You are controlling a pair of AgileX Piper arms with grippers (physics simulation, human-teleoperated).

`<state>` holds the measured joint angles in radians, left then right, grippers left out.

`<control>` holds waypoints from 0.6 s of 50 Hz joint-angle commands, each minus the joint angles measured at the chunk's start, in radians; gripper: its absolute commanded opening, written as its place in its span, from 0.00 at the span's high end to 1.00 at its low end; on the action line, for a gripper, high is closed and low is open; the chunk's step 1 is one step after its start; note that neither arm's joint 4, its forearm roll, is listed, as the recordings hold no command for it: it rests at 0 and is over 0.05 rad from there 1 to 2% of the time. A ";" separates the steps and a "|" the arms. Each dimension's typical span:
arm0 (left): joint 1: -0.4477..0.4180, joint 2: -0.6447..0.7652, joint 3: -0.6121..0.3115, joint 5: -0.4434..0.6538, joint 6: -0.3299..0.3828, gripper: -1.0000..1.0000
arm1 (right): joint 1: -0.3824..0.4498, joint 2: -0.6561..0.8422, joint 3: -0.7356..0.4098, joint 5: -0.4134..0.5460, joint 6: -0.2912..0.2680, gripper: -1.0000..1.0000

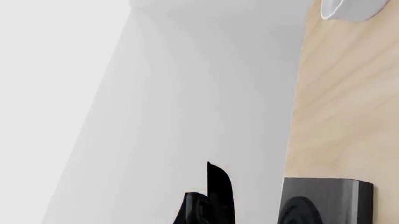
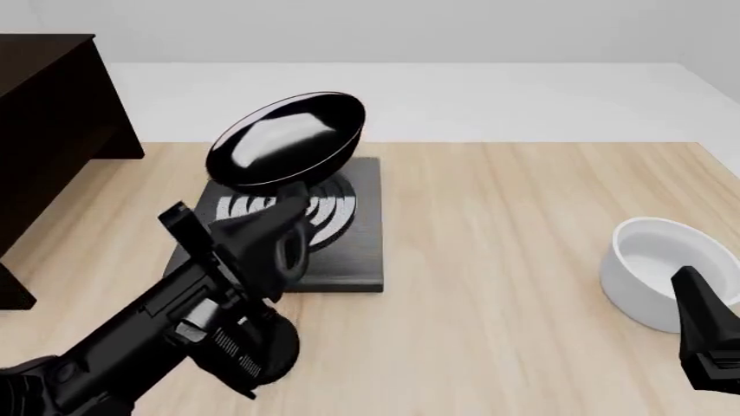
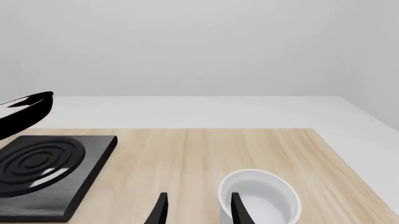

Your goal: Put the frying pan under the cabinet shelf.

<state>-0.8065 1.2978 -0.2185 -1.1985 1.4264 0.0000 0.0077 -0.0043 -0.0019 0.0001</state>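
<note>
While the left arm reached forward and upward from the near left corner of the pale wooden table (image 2: 521, 225), its gripper (image 2: 295, 201) was hidden behind its own body in the front view, so I could not tell how far the jaws stood apart, nor see any grasp on the handle. The round black frying pan with a glossy black inside (image 2: 289, 139) sat tilted on edge in the air, just beyond that gripper and above the square black hotplate with silver rings (image 2: 335, 225). The dark brown wooden cabinet (image 2: 52, 130) stood at the far left, well apart from the pan. The right arm rested low at the near right, its gripper (image 3: 196, 210) released, fingers short of the white round bowl's (image 3: 262, 196) near rim.
</note>
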 commanded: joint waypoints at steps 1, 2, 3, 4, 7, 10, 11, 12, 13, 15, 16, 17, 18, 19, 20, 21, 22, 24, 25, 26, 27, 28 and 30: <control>0.049 -0.059 0.031 -0.021 0.001 1.00 | 0.000 0.000 0.000 0.000 0.000 0.00; 0.055 -0.064 0.035 -0.021 0.000 1.00 | 0.000 0.000 0.000 0.000 0.000 0.00; 0.064 -0.069 0.041 -0.021 0.001 1.00 | 0.000 0.000 0.000 0.000 0.000 0.00; 0.068 -0.070 0.042 -0.021 0.002 1.00 | 0.000 0.000 0.000 0.000 0.000 0.00; 0.093 -0.084 0.059 -0.021 0.003 1.00 | 0.000 0.000 0.000 0.000 0.000 0.00; 0.109 -0.091 0.071 -0.021 -0.003 1.00 | 0.000 0.000 0.000 0.000 0.000 0.00; 0.118 -0.097 0.076 -0.021 -0.006 1.00 | 0.000 0.000 0.000 0.000 0.000 0.00; 0.121 -0.100 0.080 -0.021 -0.006 1.00 | 0.000 0.000 0.000 0.000 0.000 0.00; 0.126 -0.102 0.082 -0.021 -0.010 1.00 | 0.000 0.000 0.000 0.000 0.000 0.00; 0.138 -0.110 0.087 -0.021 -0.019 1.00 | 0.000 0.000 0.000 0.000 0.000 0.00; 0.138 -0.110 0.087 -0.021 -0.019 1.00 | 0.000 0.000 0.000 0.000 0.000 0.00; 0.142 -0.112 0.088 -0.021 -0.023 1.00 | 0.000 0.000 0.000 0.000 0.000 0.00; 0.150 -0.113 0.089 -0.021 -0.029 1.00 | 0.000 0.000 0.000 0.000 0.000 0.00; 0.156 -0.112 0.089 -0.021 -0.029 1.00 | 0.000 0.000 0.000 0.000 0.000 0.00; 0.160 -0.113 0.090 -0.021 -0.028 1.00 | 0.000 0.000 0.000 0.000 0.000 0.00; 0.166 -0.116 0.091 -0.021 -0.031 1.00 | 0.000 0.000 0.000 0.000 0.000 0.00; 0.173 -0.118 0.090 -0.021 -0.033 1.00 | 0.000 0.000 0.000 0.000 0.000 0.00; 0.182 -0.121 0.094 -0.021 -0.037 1.00 | 0.000 0.000 0.000 0.000 0.000 0.00; 0.192 -0.129 0.097 -0.020 -0.042 1.00 | 0.000 0.000 0.000 0.000 0.000 0.00; 0.195 -0.130 0.100 -0.020 -0.043 1.00 | 0.000 0.000 0.000 0.000 0.000 0.00; 0.199 -0.131 0.103 -0.020 -0.046 1.00 | 0.000 0.000 0.000 0.000 0.000 0.00; 0.202 -0.133 0.104 -0.020 -0.048 1.00 | 0.000 0.000 0.000 0.000 0.000 0.00; 0.210 -0.136 0.108 -0.021 -0.055 1.00 | 0.000 0.000 0.000 0.000 0.000 0.00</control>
<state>-0.6419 1.1951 -0.1166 -1.2018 1.3829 0.0001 0.0077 -0.0043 -0.0019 0.0001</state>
